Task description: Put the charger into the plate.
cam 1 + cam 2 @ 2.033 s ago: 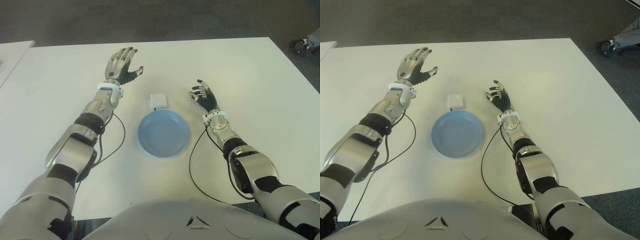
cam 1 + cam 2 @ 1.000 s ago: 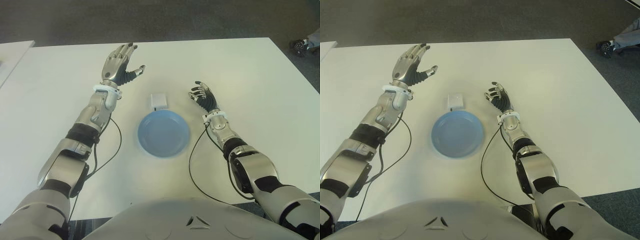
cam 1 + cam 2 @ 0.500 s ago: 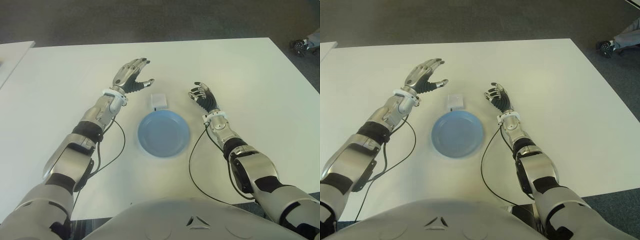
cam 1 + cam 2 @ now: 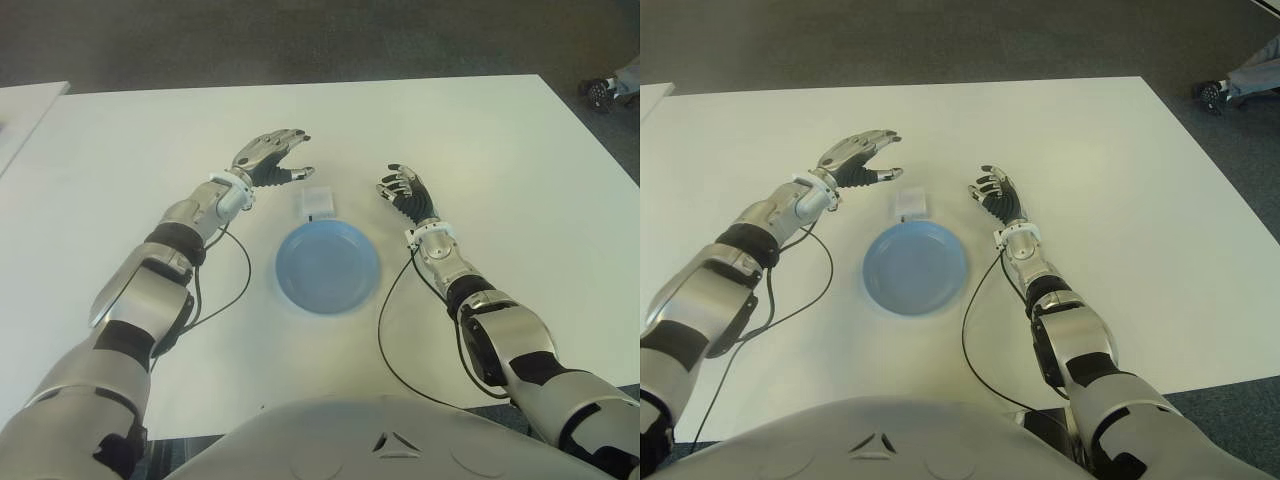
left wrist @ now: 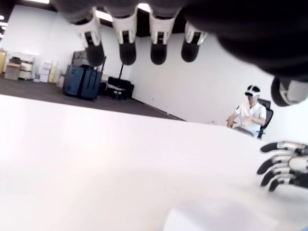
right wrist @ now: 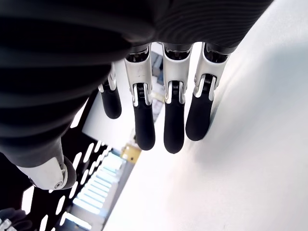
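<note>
A small white square charger [image 4: 318, 202] lies on the white table [image 4: 120, 180] just behind the blue plate [image 4: 328, 268], which holds nothing. My left hand [image 4: 278, 158] hovers left of the charger, palm facing right, its fingers spread and holding nothing. In the left wrist view the charger's [image 5: 211, 219] corner shows below the fingertips [image 5: 127, 52]. My right hand [image 4: 402, 187] stays to the right of the charger with its fingers loosely extended and nothing in them.
Black cables [image 4: 385, 330] run along both forearms near the plate. A person [image 5: 249, 113] sits beyond the table in the left wrist view. A shoe [image 4: 603, 92] shows past the table's far right corner.
My left hand has moved a little down and right toward the charger. The right hand, charger and plate have not moved.
</note>
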Robot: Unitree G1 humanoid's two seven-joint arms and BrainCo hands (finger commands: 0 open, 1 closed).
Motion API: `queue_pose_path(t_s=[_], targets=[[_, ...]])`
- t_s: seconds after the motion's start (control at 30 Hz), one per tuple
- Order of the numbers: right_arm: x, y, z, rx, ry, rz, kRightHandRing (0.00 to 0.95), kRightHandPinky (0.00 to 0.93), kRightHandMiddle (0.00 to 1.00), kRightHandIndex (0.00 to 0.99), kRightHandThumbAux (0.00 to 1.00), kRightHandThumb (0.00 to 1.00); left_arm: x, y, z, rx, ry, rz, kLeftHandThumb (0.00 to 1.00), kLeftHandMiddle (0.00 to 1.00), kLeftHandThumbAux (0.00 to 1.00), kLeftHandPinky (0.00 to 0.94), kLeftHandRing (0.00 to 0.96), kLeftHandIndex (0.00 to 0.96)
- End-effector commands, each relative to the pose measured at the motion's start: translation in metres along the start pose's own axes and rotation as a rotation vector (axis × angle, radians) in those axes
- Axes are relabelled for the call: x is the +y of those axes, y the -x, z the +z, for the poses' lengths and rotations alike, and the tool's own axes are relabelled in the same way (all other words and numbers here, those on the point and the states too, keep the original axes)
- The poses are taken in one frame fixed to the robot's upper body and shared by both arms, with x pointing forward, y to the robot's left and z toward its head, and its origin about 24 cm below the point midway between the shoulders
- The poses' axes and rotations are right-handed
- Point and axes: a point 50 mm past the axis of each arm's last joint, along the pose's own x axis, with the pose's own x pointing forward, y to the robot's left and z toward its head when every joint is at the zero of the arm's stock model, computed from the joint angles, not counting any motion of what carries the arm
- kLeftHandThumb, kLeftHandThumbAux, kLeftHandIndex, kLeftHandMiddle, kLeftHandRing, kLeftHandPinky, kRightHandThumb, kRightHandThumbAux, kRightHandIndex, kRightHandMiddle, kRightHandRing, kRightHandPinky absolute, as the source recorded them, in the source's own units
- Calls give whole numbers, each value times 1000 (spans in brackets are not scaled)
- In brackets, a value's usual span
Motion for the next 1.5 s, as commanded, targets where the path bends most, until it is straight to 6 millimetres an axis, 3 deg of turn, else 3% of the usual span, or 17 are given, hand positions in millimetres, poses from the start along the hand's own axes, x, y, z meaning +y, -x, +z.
queue_pose_path(t_s=[0.03,0.53,1.23,1.5], targets=[[38,38,-50,256,42,189,358,369,345,174,593,603,-8,-2,2,-24,-60,-108,302,0,160,0,0,0],[40,38,-49,254,38,192,362,365,350,195,594,599,-11,-5,-1,-23,-183,-197,280,0,158,0,0,0],[42,38,-49,247,70,211,336,332,324,199,640,555,-14,1,-9,24,-109,-229,235,0,156,0,0,0],[42,38,-48,239,86,217,312,305,303,199,668,531,-17,1,-9,12,-178,-235,257,0,149,0,0,0]])
